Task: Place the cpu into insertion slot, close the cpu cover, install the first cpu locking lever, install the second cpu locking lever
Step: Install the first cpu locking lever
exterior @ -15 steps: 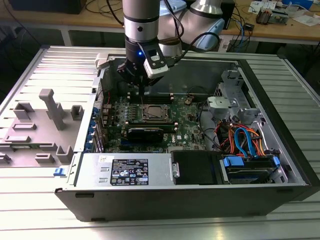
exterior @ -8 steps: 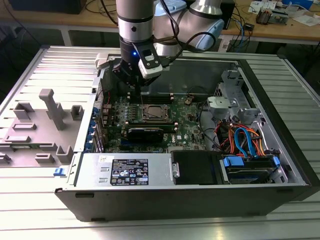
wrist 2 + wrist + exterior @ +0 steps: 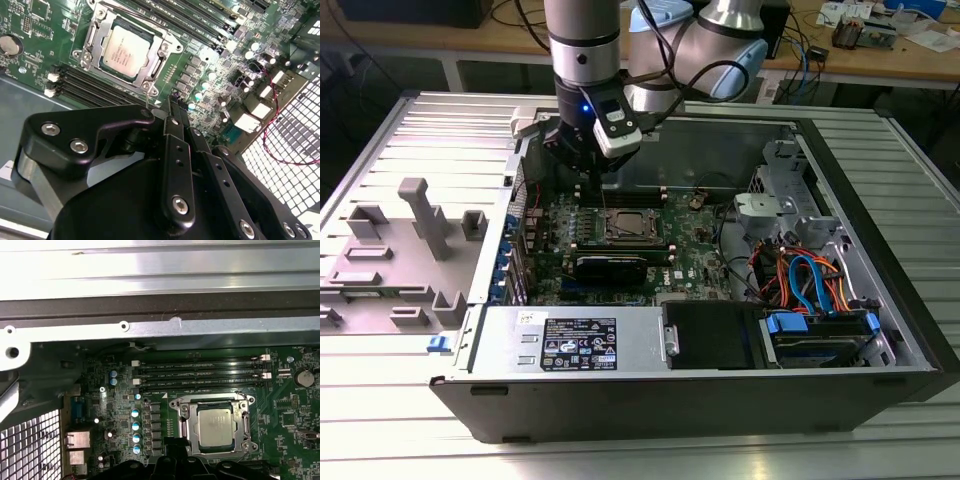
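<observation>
The cpu (image 3: pixel 125 49) lies flat in the insertion slot (image 3: pixel 150 32) on the green motherboard (image 3: pixel 692 262), silver top up. The cpu cover (image 3: pixel 162 50) is folded down around it as a metal frame. In the first wrist view the cpu (image 3: pixel 215 426) sits inside the cover (image 3: pixel 212 402). My gripper (image 3: pixel 172 104) hangs just off one corner of the slot, fingers together and nothing visibly between them. A thin metal rod (image 3: pixel 146 96) stands up from that corner beside the fingertips. In the exterior view the gripper (image 3: pixel 592 180) hovers above the board towards the exterior view's left of the socket (image 3: pixel 630 225).
Long black memory slots (image 3: pixel 200 375) run beside the socket. The open grey computer case (image 3: pixel 840 140) walls the board in, with a power supply (image 3: pixel 570 345) and a drive with blue and orange cables (image 3: pixel 810 290) at the front. A perforated rear panel (image 3: pixel 295 145) stands close to the gripper.
</observation>
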### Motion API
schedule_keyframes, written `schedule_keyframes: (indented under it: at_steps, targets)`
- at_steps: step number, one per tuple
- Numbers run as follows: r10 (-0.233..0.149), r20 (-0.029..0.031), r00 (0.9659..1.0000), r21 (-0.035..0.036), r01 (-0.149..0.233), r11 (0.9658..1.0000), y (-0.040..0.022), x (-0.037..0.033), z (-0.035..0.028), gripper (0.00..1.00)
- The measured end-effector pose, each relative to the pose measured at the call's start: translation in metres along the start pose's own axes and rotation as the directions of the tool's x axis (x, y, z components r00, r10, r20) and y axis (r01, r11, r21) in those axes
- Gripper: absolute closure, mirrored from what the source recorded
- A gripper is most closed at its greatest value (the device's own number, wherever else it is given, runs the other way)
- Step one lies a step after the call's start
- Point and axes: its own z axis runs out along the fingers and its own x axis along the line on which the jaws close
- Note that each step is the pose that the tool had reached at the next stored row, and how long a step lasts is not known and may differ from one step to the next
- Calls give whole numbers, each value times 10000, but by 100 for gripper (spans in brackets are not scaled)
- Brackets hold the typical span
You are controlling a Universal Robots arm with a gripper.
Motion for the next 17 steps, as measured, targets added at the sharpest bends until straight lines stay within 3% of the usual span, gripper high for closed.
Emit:
schedule_keyframes:
  at_steps: [4,17]
  targets:
    - [-14,-2,10000,-5,14,10000,-1,3,41,89]
    - [-18,1,10000,-9,18,10000,-1,9,48,89]
